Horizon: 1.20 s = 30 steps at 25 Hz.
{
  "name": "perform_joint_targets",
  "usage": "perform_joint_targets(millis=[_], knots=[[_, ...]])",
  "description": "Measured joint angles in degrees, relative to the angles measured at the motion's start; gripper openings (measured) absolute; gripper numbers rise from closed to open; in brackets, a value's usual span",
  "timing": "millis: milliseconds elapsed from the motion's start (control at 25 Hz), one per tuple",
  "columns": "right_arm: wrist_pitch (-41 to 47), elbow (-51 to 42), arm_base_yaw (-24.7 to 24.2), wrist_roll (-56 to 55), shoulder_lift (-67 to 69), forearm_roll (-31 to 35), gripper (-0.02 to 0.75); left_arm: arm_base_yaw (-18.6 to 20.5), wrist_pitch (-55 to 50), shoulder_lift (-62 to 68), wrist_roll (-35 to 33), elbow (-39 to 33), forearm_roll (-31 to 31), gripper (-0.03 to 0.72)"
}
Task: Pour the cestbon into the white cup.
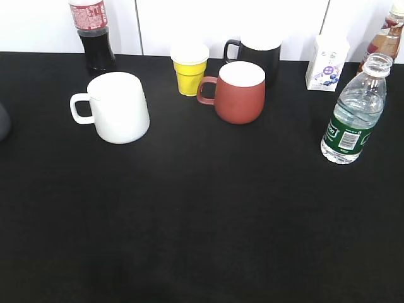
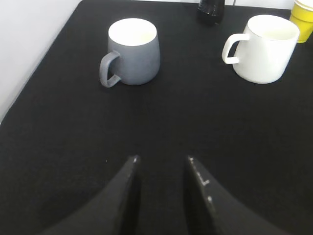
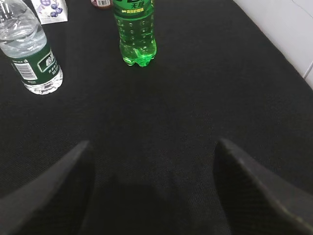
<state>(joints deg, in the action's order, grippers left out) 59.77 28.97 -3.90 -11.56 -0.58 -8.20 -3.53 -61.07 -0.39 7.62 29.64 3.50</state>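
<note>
The cestbon (image 1: 353, 113) is a clear ribbed bottle with a dark green label. It stands upright and uncapped at the right of the black table. It also shows at the upper left of the right wrist view (image 3: 30, 54). The white cup (image 1: 117, 107) stands at the left with its handle to the left; it shows at the upper right of the left wrist view (image 2: 264, 46). My left gripper (image 2: 161, 159) is open and empty above bare cloth. My right gripper (image 3: 154, 147) is wide open and empty, short of the bottle. Neither gripper shows in the exterior view.
A cola bottle (image 1: 93, 31), yellow cup (image 1: 189, 68), red-brown mug (image 1: 238, 91), black mug (image 1: 255, 53), small carton (image 1: 327, 63) and brown drink bottle (image 1: 386, 35) stand along the back. A grey mug (image 2: 131, 53) is far left. A green soda bottle (image 3: 134, 32) stands right of the cestbon.
</note>
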Motion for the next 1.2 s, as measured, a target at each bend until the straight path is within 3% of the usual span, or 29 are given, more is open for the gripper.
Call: perform_joint_targets(millis=[440,560,600,720,880,1080,1200], knots=[[-0.01,0.00,0.00,0.00,0.00,0.00,0.574,0.00,0.00,0.00,0.00,0.00,0.06,0.241],[-0.01,0.00,0.00,0.00,0.00,0.00,0.574,0.00,0.57,0.65,-3.06,0.00,0.92,0.503],[-0.01,0.00,0.00,0.00,0.00,0.00,0.574,0.00,1.86,2.45,-4.61,0.57,1.42,0.545],[-0.01,0.00,0.00,0.00,0.00,0.00,0.574,0.00,20.33,13.01,-6.45,3.17,1.35,0.567],[0.00,0.00,0.00,0.00,0.00,0.00,0.574,-1.04,47.59,30.68,-6.63,1.28,-4.31,0.567],[-0.06,0.00,0.00,0.00,0.00,0.00,0.574,-11.40,76.21,54.90,-6.64,-10.94,-9.76,0.567],[-0.01,0.00,0.00,0.00,0.00,0.00,0.574,-17.02,91.90,71.84,-6.64,-12.21,-9.90,0.567]])
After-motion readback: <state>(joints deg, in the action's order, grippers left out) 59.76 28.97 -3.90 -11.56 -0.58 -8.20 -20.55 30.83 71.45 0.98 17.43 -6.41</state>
